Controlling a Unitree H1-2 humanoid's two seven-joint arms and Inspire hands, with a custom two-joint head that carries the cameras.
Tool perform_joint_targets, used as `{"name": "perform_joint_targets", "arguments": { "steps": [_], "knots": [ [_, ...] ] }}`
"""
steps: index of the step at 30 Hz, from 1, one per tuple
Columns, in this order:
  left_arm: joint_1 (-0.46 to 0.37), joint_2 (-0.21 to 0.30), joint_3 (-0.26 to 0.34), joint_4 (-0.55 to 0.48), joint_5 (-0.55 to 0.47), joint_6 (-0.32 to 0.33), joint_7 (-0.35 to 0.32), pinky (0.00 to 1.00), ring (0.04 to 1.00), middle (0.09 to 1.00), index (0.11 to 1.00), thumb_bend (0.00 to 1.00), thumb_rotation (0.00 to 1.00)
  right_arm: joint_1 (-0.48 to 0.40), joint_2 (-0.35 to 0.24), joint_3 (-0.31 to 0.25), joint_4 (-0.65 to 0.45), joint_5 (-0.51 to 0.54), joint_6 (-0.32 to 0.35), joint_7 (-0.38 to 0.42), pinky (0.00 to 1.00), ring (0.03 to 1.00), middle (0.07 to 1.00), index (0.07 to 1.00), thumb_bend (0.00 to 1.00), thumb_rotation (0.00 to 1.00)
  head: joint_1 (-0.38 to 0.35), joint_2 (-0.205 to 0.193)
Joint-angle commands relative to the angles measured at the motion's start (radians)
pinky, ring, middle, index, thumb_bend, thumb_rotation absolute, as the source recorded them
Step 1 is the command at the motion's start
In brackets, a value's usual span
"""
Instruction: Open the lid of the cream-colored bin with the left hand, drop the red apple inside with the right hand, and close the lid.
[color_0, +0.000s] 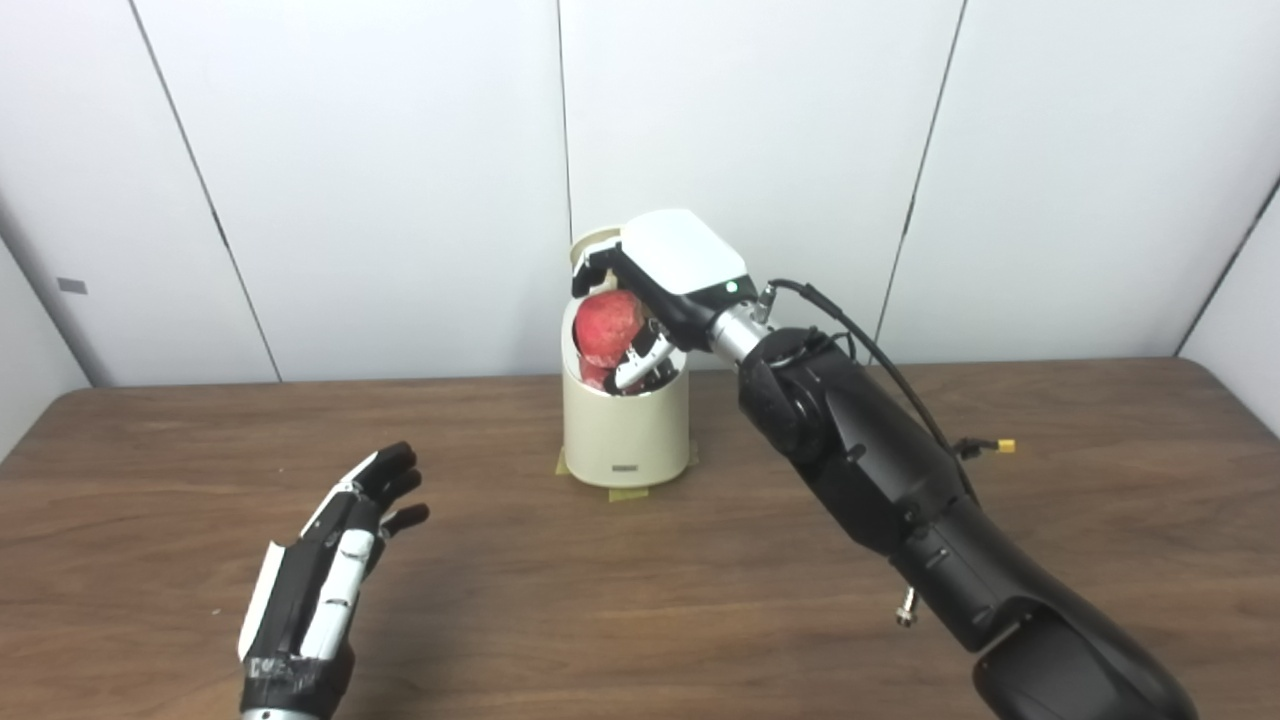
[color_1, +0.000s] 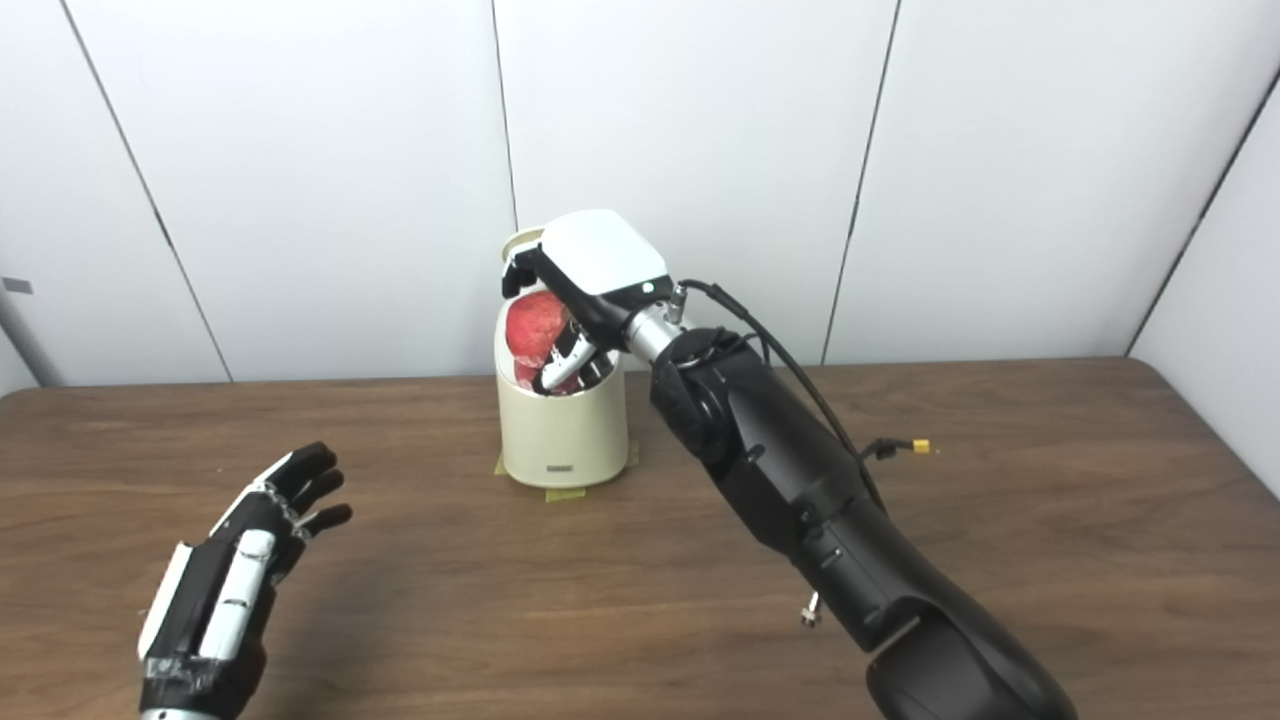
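Right hand (color_0: 650, 300), white-backed with black fingers, is opening around the round red apple (color_0: 606, 328) directly over the mouth of the cream-colored cylindrical bin (color_0: 627, 425), which stands at the 12 o'clock side of the brown wooden surface (color_0: 1050, 470). The apple sits at the hand's 9 o'clock, partly below the rim, so I judge that loosening the fingers is all the drop needs. Left hand (color_0: 335, 555) hovers empty with fingers spread near 7 o'clock, well apart from the bin. Only a sliver of the raised cream lid (color_0: 592, 243) shows behind the right hand; its hinge is hidden.
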Motion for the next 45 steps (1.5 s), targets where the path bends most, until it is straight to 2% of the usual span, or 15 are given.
{"name": "perform_joint_targets", "arguments": {
  "steps": [1, 18, 20, 24, 25, 26, 30, 31, 33, 36, 39, 40, 41, 42, 45],
  "knots": [
    [-0.008, -0.001, -0.001, -0.039, 0.007, -0.010, 0.009, 0.79, 0.877, 0.883, 0.848, 0.53, 0.78, -0.044, -0.013, -0.015, -0.040, 0.014, -0.009, -0.008, 0.51, 0.633, 0.711, 0.673, 0.99, 0.20, 0.000, 0.001],
    [-0.012, 0.000, 0.000, -0.034, 0.008, -0.012, 0.004, 0.79, 0.882, 0.887, 0.849, 0.51, 0.79, -0.044, -0.021, -0.011, -0.041, 0.009, -0.017, -0.016, 0.52, 0.649, 0.726, 0.692, 0.99, 0.19, 0.000, -0.003],
    [-0.011, 0.001, 0.001, -0.035, 0.011, -0.013, 0.005, 0.78, 0.880, 0.884, 0.847, 0.50, 0.79, -0.037, -0.020, -0.019, -0.033, 0.015, -0.056, -0.079, 0.50, 0.628, 0.706, 0.672, 0.99, 0.18, 0.000, -0.002],
    [-0.011, 0.000, 0.004, -0.033, 0.008, -0.012, 0.006, 0.79, 0.881, 0.886, 0.849, 0.49, 0.79, -0.002, -0.016, -0.043, -0.035, 0.000, -0.146, -0.291, 0.45, 0.550, 0.604, 0.572, 0.94, 0.18, -0.002, -0.001],
    [-0.010, 0.000, 0.004, -0.032, 0.010, -0.013, 0.007, 0.79, 0.879, 0.884, 0.848, 0.49, 0.78, 0.016, -0.011, -0.054, -0.048, -0.006, -0.159, -0.350, 0.39, 0.471, 0.531, 0.527, 0.73, 0.16, -0.002, -0.002],
    [-0.010, 0.002, 0.004, -0.031, 0.011, -0.013, 0.006, 0.79, 0.877, 0.883, 0.848, 0.49, 0.78, 0.032, -0.007, -0.064, -0.059, -0.009, -0.169, -0.396, 0.33, 0.398, 0.464, 0.497, 0.61, 0.15, -0.002, -0.002],
    [-0.010, 0.004, 0.006, -0.027, 0.010, -0.015, 0.003, 0.80, 0.880, 0.884, 0.849, 0.50, 0.78, 0.095, 0.011, -0.105, -0.104, 0.013, -0.192, -0.493, 0.23, 0.280, 0.355, 0.472, 0.53, 0.14, -0.004, -0.003],
    [-0.010, 0.007, 0.005, -0.026, 0.014, -0.018, 0.001, 0.80, 0.882, 0.886, 0.851, 0.50, 0.78, 0.129, 0.015, -0.125, -0.140, 0.044, -0.192, -0.489, 0.21, 0.263, 0.337, 0.471, 0.53, 0.14, -0.004, -0.003],
    [-0.011, 0.010, 0.004, -0.024, 0.018, -0.022, -0.002, 0.80, 0.892, 0.894, 0.856, 0.49, 0.80, 0.187, 0.022, -0.160, -0.207, 0.108, -0.177, -0.451, 0.22, 0.286, 0.458, 0.463, 0.53, 0.03, -0.003, -0.003],
    [-0.013, 0.011, 0.006, -0.019, 0.017, -0.027, -0.004, 0.80, 0.889, 0.889, 0.849, 0.50, 0.80, 0.299, 0.032, -0.225, -0.331, 0.281, -0.136, -0.329, 0.32, 0.407, 0.478, 0.488, 0.52, 0.01, -0.005, -0.003],
    [-0.013, 0.013, 0.008, -0.016, 0.021, -0.031, -0.003, 0.80, 0.883, 0.884, 0.849, 0.49, 0.80, 0.396, 0.022, -0.262, -0.415, 0.382, -0.123, -0.249, 0.42, 0.537, 0.626, 0.494, 0.49, 0.14, -0.006, -0.003],
    [-0.013, 0.013, 0.008, -0.015, 0.022, -0.032, -0.003, 0.79, 0.881, 0.884, 0.849, 0.49, 0.80, 0.430, 0.014, -0.274, -0.441, 0.423, -0.126, -0.222, 0.50, 0.617, 0.681, 0.620, 0.41, 0.42, -0.005, -0.002],
    [-0.013, 0.013, 0.009, -0.014, 0.022, -0.032, -0.003, 0.79, 0.881, 0.884, 0.848, 0.49, 0.80, 0.459, 0.009, -0.285, -0.460, 0.461, -0.129, -0.200, 0.57, 0.682, 0.727, 0.703, 0.37, 0.62, -0.004, -0.002],
    [-0.014, 0.013, 0.010, -0.013, 0.021, -0.030, -0.002, 0.79, 0.879, 0.883, 0.846, 0.50, 0.79, 0.486, 0.006, -0.296, -0.476, 0.498, -0.127, -0.178, 0.63, 0.736, 0.770, 0.767, 0.36, 0.77, -0.004, -0.002],
    [-0.018, 0.009, 0.012, -0.012, 0.022, -0.023, 0.003, 0.79, 0.881, 0.885, 0.844, 0.47, 0.76, 0.563, 0.003, -0.325, -0.518, 0.579, -0.091, -0.120, 0.74, 0.841, 0.868, 0.875, 0.42, 0.87, -0.005, -0.003]
  ]
}}
